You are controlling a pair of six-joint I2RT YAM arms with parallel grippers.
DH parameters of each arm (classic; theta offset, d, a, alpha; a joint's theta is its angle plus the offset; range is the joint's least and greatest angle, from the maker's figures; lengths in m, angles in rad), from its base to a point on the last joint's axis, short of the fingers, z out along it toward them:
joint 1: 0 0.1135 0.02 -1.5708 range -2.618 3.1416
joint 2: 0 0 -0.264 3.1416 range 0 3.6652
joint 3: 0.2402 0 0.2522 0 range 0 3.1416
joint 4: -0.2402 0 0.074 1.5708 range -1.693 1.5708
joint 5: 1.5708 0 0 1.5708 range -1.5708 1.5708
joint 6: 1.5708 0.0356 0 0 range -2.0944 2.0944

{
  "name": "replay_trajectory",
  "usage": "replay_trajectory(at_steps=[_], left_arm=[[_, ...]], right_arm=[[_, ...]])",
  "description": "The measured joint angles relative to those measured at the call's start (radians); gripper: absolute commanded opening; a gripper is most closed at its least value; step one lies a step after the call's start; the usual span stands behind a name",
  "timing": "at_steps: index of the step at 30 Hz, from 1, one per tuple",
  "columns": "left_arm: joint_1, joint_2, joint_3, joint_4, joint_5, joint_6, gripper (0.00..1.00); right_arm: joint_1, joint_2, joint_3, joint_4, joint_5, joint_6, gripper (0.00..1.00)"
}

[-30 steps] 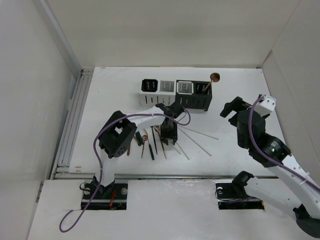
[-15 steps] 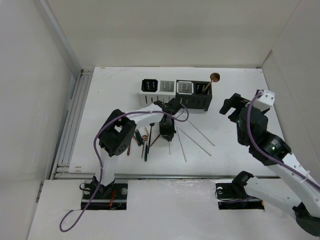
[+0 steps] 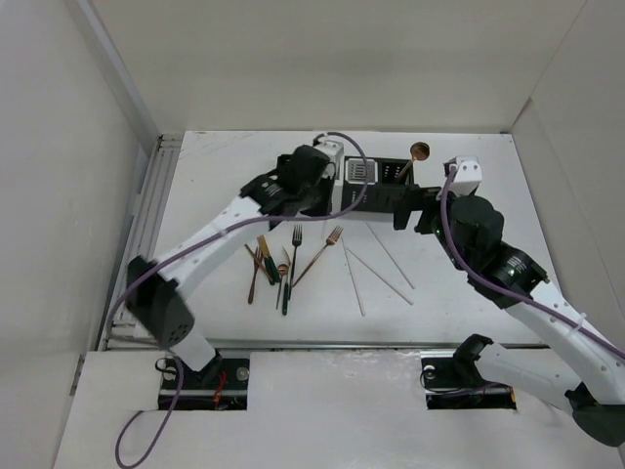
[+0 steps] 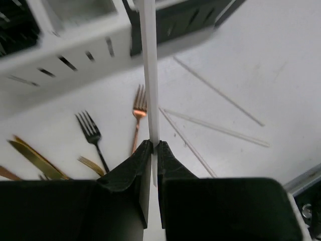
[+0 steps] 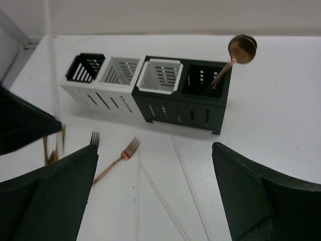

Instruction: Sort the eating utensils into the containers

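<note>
The left gripper [image 4: 154, 146] is pinched tight on a white stick [image 4: 150, 75], its fingertips closed on the lower part so that the stick stands upright. It is held on the near side of the row of caddies [image 5: 150, 90], by the white half (whether it touches the row cannot be told). The right gripper [image 5: 154, 150] hangs near the black end of the row with its fingers spread wide and nothing between them. A copper spoon [image 5: 241, 47] leans in the end black caddy, bowl upward. On the table [image 3: 469, 176], just in front of the row, lie a black fork [image 3: 296, 239] and a copper fork [image 3: 327, 244]. Three more white sticks [image 3: 381, 274] lie in front of the black half. A gold knife [image 3: 261, 256] and other slim pieces lie in front of the white end.
</note>
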Motion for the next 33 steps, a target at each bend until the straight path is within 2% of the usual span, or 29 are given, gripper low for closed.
replay_trajectory(at_steps=[3,6,9,12,15,18,26,33], left_arm=[[0.003,-0.199,-0.121,0.217,-0.09,0.115,0.0],[0.027,-0.278,-0.208,0.52,-0.199,0.249,0.0],[0.081,-0.209,-0.206,0.785,-0.285,0.342,0.0],[0.137,-0.092,-0.191,0.954,-0.334,0.397,0.0],[0.192,0.019,-0.203,1.022,-0.347,0.425,0.0],[0.234,0.065,-0.251,1.062,-0.346,0.438,0.0],[0.291,0.072,-0.301,1.125,-0.29,0.374,0.0],[0.3,0.075,-0.352,1.161,-0.192,0.288,0.0]], right_arm=[[0.0,-0.001,0.0,0.072,-0.016,-0.028,1.0],[0.0,0.01,0.0,0.146,-0.027,-0.06,1.0],[0.0,0.055,0.0,0.204,-0.037,-0.089,1.0],[0.0,0.121,0.0,0.232,-0.052,-0.109,1.0],[0.0,0.171,0.0,0.249,-0.06,-0.123,1.0],[0.0,0.207,0.001,0.27,-0.06,-0.135,1.0],[-0.035,0.306,0.066,0.299,-0.093,-0.147,1.0],[-0.065,0.312,0.051,0.303,-0.124,-0.128,1.0]])
